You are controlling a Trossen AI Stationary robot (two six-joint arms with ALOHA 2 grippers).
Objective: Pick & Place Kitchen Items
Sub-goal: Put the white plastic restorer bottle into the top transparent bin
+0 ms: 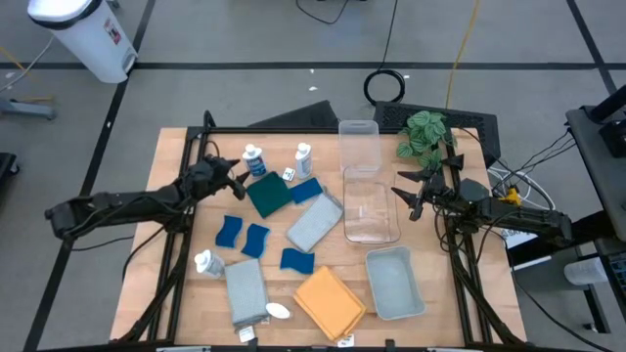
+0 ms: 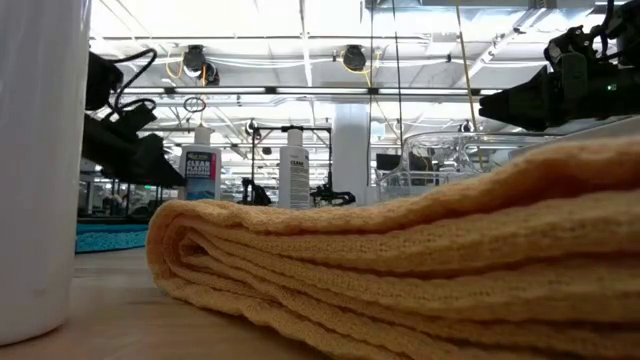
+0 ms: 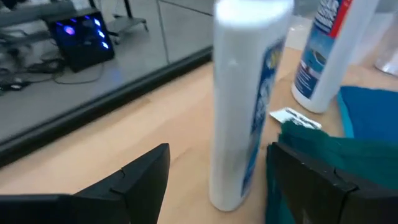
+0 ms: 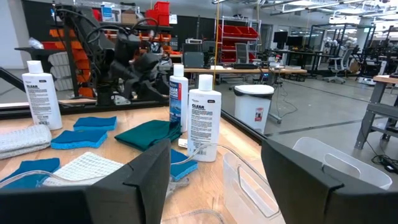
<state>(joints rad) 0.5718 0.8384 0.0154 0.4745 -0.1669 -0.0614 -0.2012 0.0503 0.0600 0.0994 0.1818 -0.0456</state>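
A small white bottle with a blue label (image 1: pixel 254 159) stands upright at the table's far left; it also shows in the left wrist view (image 3: pixel 249 106). My left gripper (image 1: pixel 233 177) (image 3: pixel 217 152) is open, both fingertips still short of this bottle. A second bottle (image 1: pixel 302 156) stands to its right and a third (image 1: pixel 207 262) nearer the front. A teal cloth (image 1: pixel 267 196), two grey cloths (image 1: pixel 315 223) (image 1: pixel 245 291), an orange cloth (image 1: pixel 330 298) and several blue sponges (image 1: pixel 256 240) lie flat. My right gripper (image 1: pixel 411 192) (image 4: pixel 214 149) is open and empty beside the clear bin (image 1: pixel 370 207).
A pale grey-blue tray (image 1: pixel 395 282) sits at the front right. A second clear container (image 1: pixel 358 144) and a leafy plant (image 1: pixel 423 133) stand at the far edge. In the low view the orange cloth (image 2: pixel 420 260) fills the foreground.
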